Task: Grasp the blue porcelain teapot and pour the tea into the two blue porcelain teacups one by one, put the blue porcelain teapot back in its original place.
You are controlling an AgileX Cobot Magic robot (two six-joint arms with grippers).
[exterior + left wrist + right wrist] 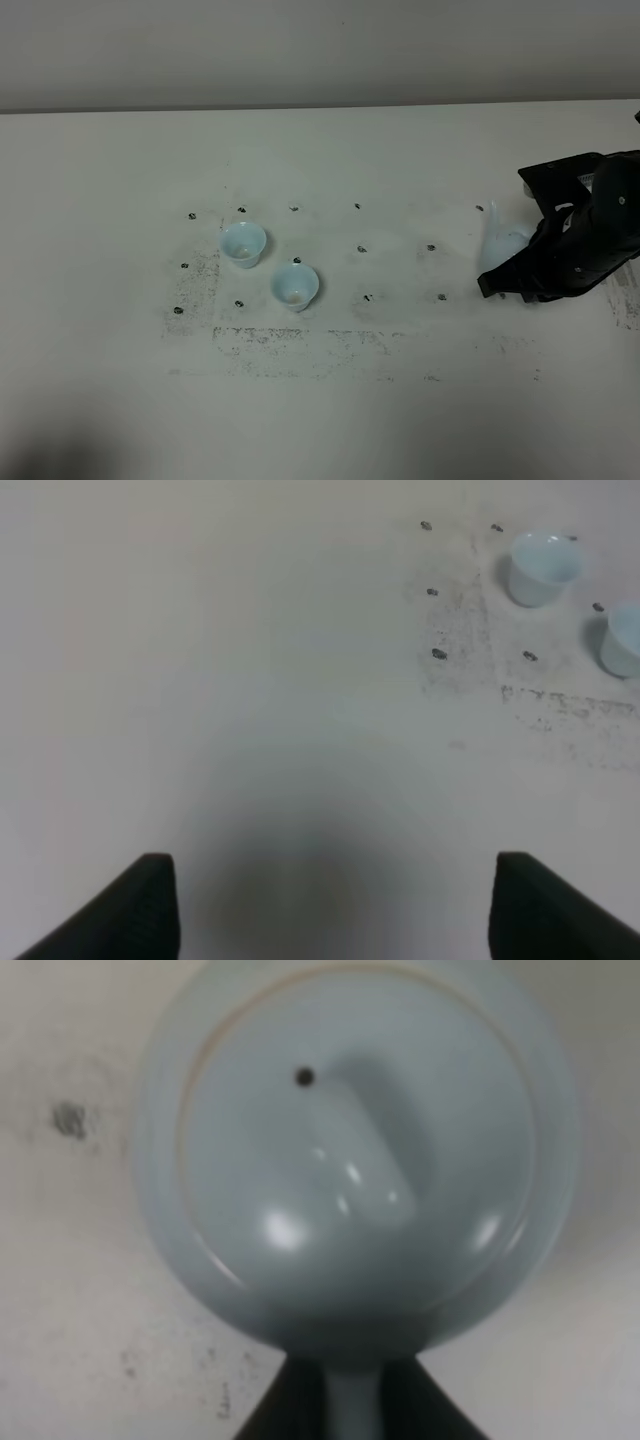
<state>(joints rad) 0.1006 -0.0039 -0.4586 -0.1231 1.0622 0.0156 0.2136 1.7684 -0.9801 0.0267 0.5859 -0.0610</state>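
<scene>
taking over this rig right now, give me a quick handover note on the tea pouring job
Left gripper: open, empty, over bare table.
Right gripper: shut on the loop handle of the blue porcelain teapot, at the table's right side, lid on.
Cups: far teacup and near teacup stand upright left of centre, close but apart.
Done: teapot grasped.
Left: pour into each cup in turn, then set the teapot back. Cannot tell if either cup holds tea yet.
</scene>
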